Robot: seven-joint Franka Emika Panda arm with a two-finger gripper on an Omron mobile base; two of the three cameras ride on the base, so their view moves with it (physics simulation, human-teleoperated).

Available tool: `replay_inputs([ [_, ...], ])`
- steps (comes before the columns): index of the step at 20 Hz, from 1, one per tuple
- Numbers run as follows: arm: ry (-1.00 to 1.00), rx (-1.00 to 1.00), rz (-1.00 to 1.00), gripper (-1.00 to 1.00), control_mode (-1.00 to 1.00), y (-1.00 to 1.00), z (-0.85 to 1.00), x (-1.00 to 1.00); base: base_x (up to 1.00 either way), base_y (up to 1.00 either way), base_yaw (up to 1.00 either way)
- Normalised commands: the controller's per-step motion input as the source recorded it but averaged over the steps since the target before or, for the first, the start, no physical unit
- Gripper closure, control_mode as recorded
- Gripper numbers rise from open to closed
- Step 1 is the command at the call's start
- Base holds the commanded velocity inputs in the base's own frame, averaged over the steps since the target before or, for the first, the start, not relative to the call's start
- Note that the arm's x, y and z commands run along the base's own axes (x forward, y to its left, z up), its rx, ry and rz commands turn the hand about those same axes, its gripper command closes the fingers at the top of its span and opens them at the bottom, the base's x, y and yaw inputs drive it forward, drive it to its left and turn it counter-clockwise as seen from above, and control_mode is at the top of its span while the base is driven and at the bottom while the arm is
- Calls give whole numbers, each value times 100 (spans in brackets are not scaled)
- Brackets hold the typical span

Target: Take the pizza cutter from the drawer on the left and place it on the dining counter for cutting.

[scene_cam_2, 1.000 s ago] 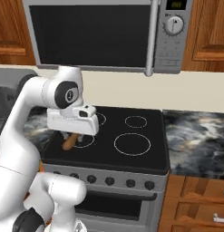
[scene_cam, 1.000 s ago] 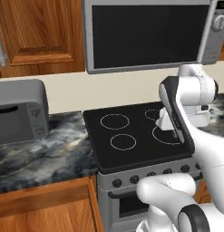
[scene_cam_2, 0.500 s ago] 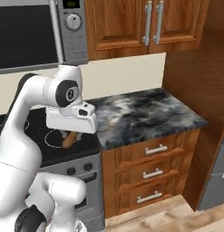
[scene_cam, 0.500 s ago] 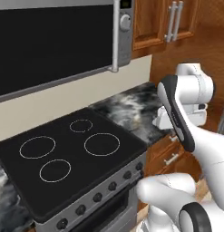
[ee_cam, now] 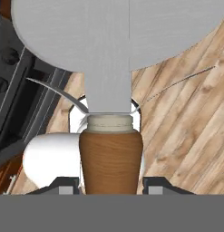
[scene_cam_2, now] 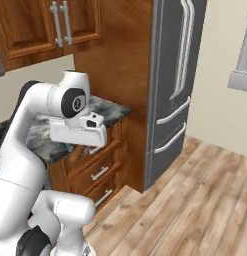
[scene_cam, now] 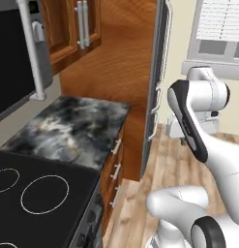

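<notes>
Gripper [ee_cam: 111, 186] clamps the pizza cutter [ee_cam: 111, 90] by its handle — wheel (grey) pointing outward.

Open wooden floor [scene_cam_2: 195, 200] right; fridge [scene_cam_2: 177, 75] and marbled worktop [scene_cam: 72, 128] left.

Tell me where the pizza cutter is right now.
The pizza cutter is held in the gripper by its brown handle, wheel pointing away from the hand, above the wooden floor beside the stove.
</notes>
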Motion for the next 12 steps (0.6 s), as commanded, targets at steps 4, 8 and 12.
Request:
replay_inputs([
  [4,0,0,0,100,100,0,0,0,0,-19,-89],
  [8,0,0,0,100,100,0,0,0,0,-31,-86],
  [12,0,0,0,100,100,0,0,0,0,-42,-83],
])
